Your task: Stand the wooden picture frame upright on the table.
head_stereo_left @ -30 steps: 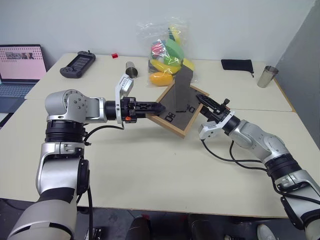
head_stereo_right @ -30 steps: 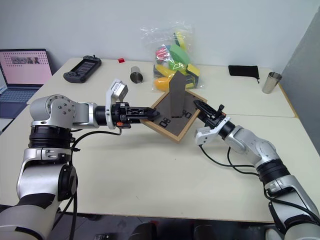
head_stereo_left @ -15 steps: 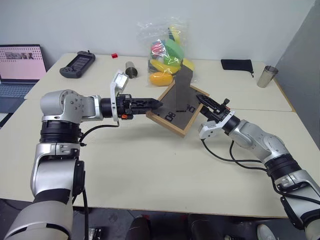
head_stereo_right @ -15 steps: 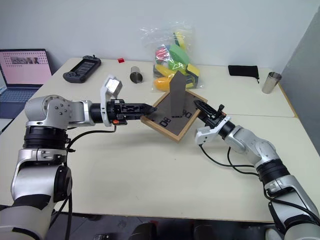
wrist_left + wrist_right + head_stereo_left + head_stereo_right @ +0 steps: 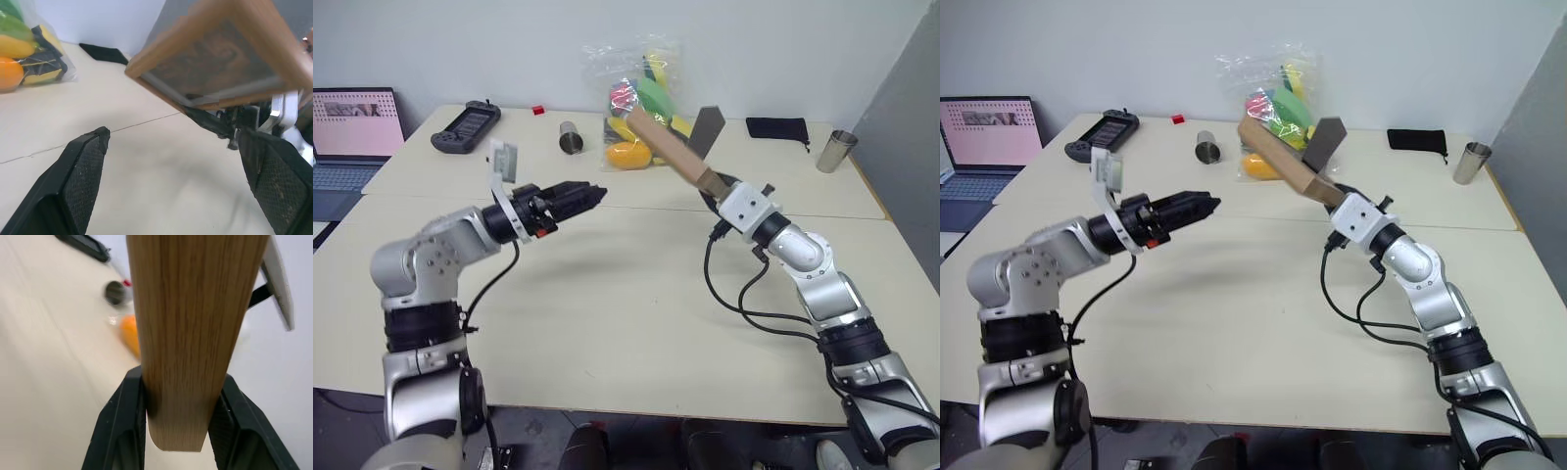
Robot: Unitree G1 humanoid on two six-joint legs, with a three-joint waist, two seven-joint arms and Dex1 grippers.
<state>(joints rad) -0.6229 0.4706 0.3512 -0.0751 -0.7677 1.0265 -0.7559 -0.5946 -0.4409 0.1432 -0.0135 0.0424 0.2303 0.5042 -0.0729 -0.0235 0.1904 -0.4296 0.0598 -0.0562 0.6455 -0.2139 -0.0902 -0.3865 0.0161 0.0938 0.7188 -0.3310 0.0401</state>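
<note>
Progress is partial: the wooden picture frame [image 5: 668,154] is held in the air at upper centre, clamped by the right hand [image 5: 178,423], stand unfolded. The left hand [image 5: 570,195] is wide open and empty. Setting down on the tabletop [image 5: 607,313] remains.

Head stereo pair looks forward-down over the large pale cream table [image 5: 607,323]. Wrist cams sit close behind their jaws; both share the small light-wood picture frame [image 5: 215,58] ahead.
</note>
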